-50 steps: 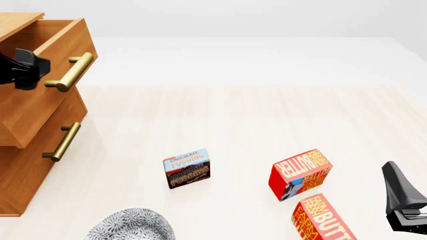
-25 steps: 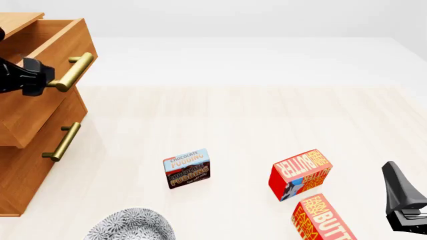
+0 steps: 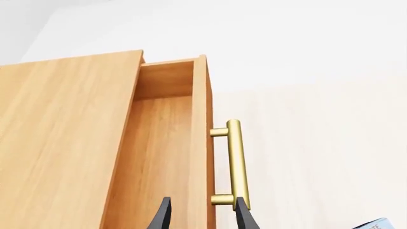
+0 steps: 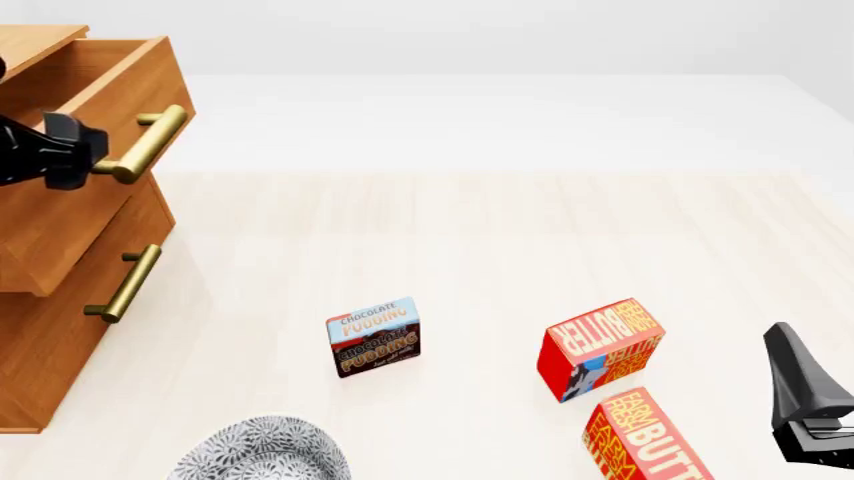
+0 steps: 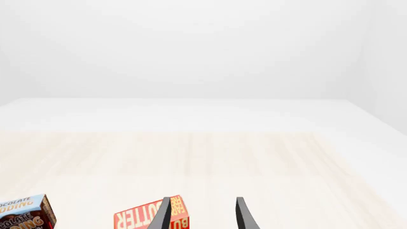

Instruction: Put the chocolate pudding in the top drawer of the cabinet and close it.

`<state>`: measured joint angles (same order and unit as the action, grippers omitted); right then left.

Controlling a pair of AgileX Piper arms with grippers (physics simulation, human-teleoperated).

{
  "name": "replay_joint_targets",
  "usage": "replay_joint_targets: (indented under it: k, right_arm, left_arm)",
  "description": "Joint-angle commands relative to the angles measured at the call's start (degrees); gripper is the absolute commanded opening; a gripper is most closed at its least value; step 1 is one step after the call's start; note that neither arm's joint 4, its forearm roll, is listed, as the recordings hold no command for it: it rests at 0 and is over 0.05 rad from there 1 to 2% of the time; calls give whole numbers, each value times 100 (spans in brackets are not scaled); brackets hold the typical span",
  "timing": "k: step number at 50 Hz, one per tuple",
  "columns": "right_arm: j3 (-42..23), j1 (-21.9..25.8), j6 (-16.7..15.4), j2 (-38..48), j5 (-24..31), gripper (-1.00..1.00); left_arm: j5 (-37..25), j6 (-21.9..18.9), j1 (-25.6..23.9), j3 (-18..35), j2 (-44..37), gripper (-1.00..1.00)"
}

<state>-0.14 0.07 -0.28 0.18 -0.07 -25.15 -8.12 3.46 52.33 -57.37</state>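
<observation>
The chocolate pudding (image 4: 374, 337), a small blue-and-brown box, stands on the table near the front middle; it also shows in the right wrist view (image 5: 22, 215). At the far left stands the cabinet (image 4: 40, 330), its top drawer (image 4: 94, 120) pulled out and nothing visible inside it (image 3: 162, 143). My left gripper (image 4: 78, 152) hovers open by the near end of the brass handle (image 3: 235, 162); one finger (image 3: 243, 217) is beside the handle, the other over the drawer's inside. My right gripper (image 4: 790, 360) is open at the front right, far from the pudding.
Two red-and-orange butter boxes (image 4: 601, 348) (image 4: 647, 438) stand between the pudding and my right gripper. A patterned bowl (image 4: 267, 455) sits at the front edge, left of the pudding. A lower drawer handle (image 4: 127, 282) juts from the cabinet.
My left gripper has shifted a little right and down toward the handle's near end. The drawer stays open and the right arm has not moved.
</observation>
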Motion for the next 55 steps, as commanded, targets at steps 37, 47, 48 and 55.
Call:
replay_joint_targets:
  k: [37, 47, 48, 55]
  right_arm:
    - [0, -1, 2, 0, 2, 100]
    - [0, 0, -1, -1, 2, 100]
    - [0, 0, -1, -1, 2, 100]
    - [2, 0, 0, -4, 1, 100]
  left_arm:
    - [322, 431, -890, -1051, -928, 100]
    - [443, 503, -1109, -1135, -1102, 100]
    - [444, 503, -1109, -1135, -1103, 100]
    - [520, 561, -1237, -1172, -1215, 100]
